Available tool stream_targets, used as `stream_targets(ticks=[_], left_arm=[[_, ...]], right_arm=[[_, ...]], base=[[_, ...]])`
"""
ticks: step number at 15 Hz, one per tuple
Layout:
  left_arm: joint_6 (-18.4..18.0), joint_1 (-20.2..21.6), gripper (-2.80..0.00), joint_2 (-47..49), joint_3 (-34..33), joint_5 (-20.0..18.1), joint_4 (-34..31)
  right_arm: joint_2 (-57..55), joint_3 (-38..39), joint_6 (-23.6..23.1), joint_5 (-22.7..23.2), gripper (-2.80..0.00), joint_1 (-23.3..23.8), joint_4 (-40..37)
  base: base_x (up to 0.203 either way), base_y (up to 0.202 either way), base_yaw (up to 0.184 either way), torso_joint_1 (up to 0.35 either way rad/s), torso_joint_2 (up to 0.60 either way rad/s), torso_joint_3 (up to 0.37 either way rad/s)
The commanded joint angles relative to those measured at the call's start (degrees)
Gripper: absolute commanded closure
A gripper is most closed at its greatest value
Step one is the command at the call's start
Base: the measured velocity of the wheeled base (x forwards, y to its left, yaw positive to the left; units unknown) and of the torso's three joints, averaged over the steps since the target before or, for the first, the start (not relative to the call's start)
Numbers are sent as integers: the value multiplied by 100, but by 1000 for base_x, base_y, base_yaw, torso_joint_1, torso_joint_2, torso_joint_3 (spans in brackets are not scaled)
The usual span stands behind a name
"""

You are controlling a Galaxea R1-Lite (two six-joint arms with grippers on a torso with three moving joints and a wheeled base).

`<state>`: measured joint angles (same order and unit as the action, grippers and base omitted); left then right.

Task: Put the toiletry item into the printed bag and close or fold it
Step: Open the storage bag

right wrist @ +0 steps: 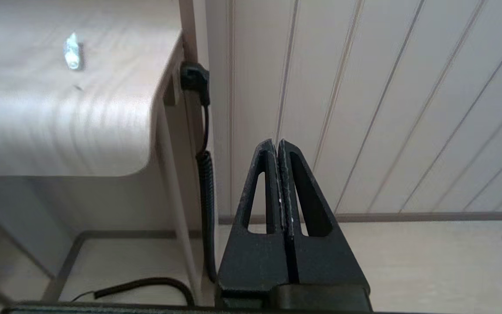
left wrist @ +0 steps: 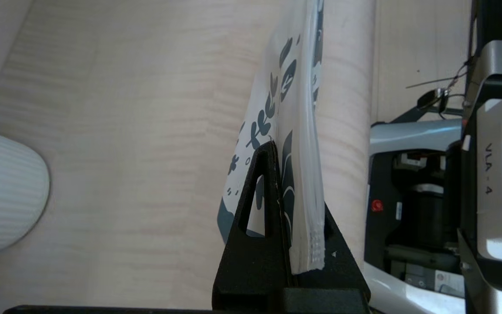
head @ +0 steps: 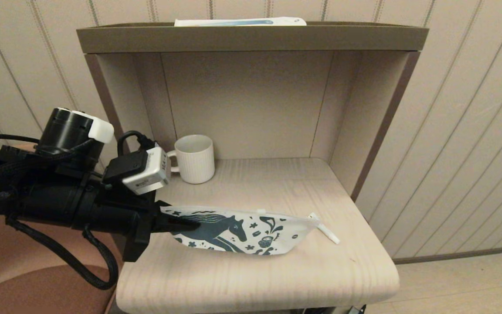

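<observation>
The printed bag, white with a dark teal horse, stands on edge across the wooden table. My left gripper is shut on its left end. In the left wrist view the bag runs away from the gripper, with its zip strip pinched between the black fingers. The toiletry item, a slim white tube, lies on the table at the bag's right tip, and the right wrist view also shows the tube. My right gripper is shut and empty, low beside the table's right side.
A white ribbed mug stands at the back left, close to my left wrist. A long white-and-blue box lies on the shelf top. Cabinet walls close the back and sides. A black cable hangs by the table's right edge.
</observation>
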<state>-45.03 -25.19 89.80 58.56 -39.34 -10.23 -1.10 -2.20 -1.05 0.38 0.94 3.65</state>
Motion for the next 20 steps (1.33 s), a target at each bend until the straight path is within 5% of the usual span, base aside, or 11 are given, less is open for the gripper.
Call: stream_targets(ticks=[1, 6, 10, 13, 15, 18, 19, 20], left_arm=[[-24, -3, 0, 37, 39, 2, 3], [18, -91, 0, 47, 110, 5, 38], [37, -211, 0, 6, 179, -20, 56], [97, -241, 0, 29, 172, -94, 125], [84, -260, 0, 22, 129, -267, 225], [108, -280, 0, 12, 113, -322, 285], [108, -292, 0, 12, 120, -412, 285], [108, -293, 0, 5, 120, -473, 285]], right_arm=[[-428, -751, -2, 94, 0, -2, -298], [-3626, -4293, 71, 396, 0, -739, -1124], [-6329, -6862, 156, 531, 0, -2749, -2651], [-7817, -8013, 159, 1142, 0, -3653, -3454], [-8474, -8504, 79, 1904, 0, -3889, -3698], [-8873, -8780, -211, 2220, 0, -3978, -3801], [-8897, -8797, -268, 2221, -280, -3979, -3802], [-8899, -8806, -344, 2221, -280, -3979, -3803]], base=[[0, 0, 0, 0, 0, 0], [0, 0, 0, 0, 0, 0], [0, 0, 0, 0, 0, 0], [0, 0, 0, 0, 0, 0], [0, 0, 0, 0, 0, 0], [0, 0, 0, 0, 0, 0], [0, 0, 0, 0, 0, 0], [0, 0, 0, 0, 0, 0]])
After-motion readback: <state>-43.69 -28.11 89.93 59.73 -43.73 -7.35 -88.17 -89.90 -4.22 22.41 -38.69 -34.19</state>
